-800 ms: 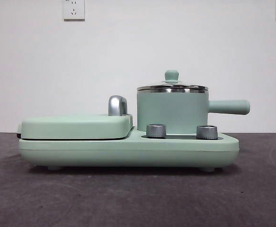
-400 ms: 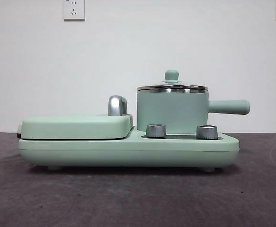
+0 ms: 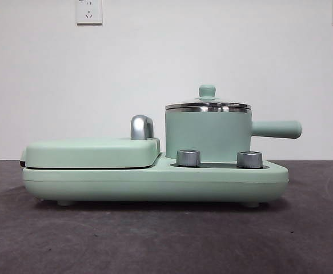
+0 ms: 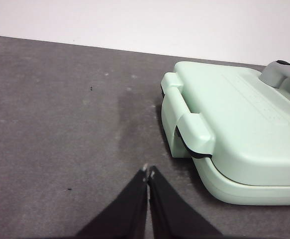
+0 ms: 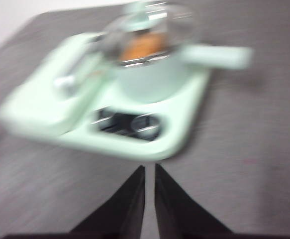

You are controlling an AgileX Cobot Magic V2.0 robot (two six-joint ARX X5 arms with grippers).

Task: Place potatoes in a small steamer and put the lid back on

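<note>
Left claw (image 4: pixel 148 173): jaws pressed together, empty, above bare counter (image 4: pixel 60 124) beside the griddle cover (image 4: pixel 244 129).
Right claw (image 5: pixel 150 168): jaws nearly together with a thin gap, empty, above the counter in front of the cooker; view blurred.
Steamer (image 3: pixel 207 136): one, upright on the cooker base (image 3: pixel 155 182), handle pointing sideways.
Lid (image 3: pixel 207 104): one, seated on the steamer.
Potato (image 5: pixel 142 46): one orange shape under the lid, seen only from the right wrist.
Front view only: two steel knobs (image 3: pixel 188 157), no claws.
</note>
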